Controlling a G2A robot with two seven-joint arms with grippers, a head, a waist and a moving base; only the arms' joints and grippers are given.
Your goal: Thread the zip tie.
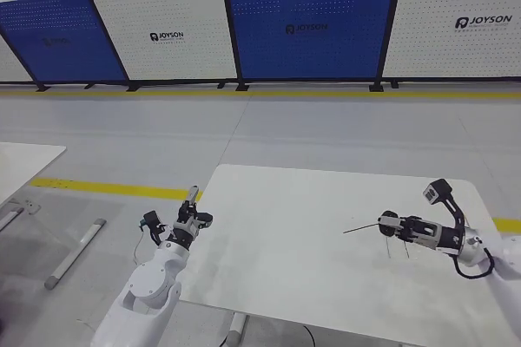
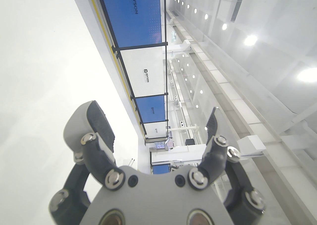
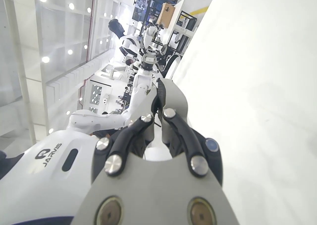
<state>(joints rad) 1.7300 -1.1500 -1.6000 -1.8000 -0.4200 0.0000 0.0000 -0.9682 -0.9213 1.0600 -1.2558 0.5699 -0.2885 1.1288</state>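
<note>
the right gripper (image 1: 385,223) has its fingers (image 3: 162,94) pressed together, and in the top view a thin dark zip tie (image 1: 362,228) sticks out of it, so it appears pinched by one end. from that grip the tie runs toward 9 o'clock, dipping slightly to 8, with its long axis lying roughly along the 3-to-9 line above the white table (image 1: 278,260) and its free tip pointing across to the other arm. just at 6 o'clock of the right gripper are two short dark lines (image 1: 397,249); i cannot tell whether they are more ties or shadows.

the left gripper (image 2: 154,112) is spread wide and holds nothing. it sits at the table's 9 to 10 o'clock edge, well apart from the tie, whose free tip lies at about 3 o'clock from it. the right arm is clearly nearer. i judge threading needs the left gripper to cross toward 3 o'clock and meet the tip end-on along that axis.
</note>
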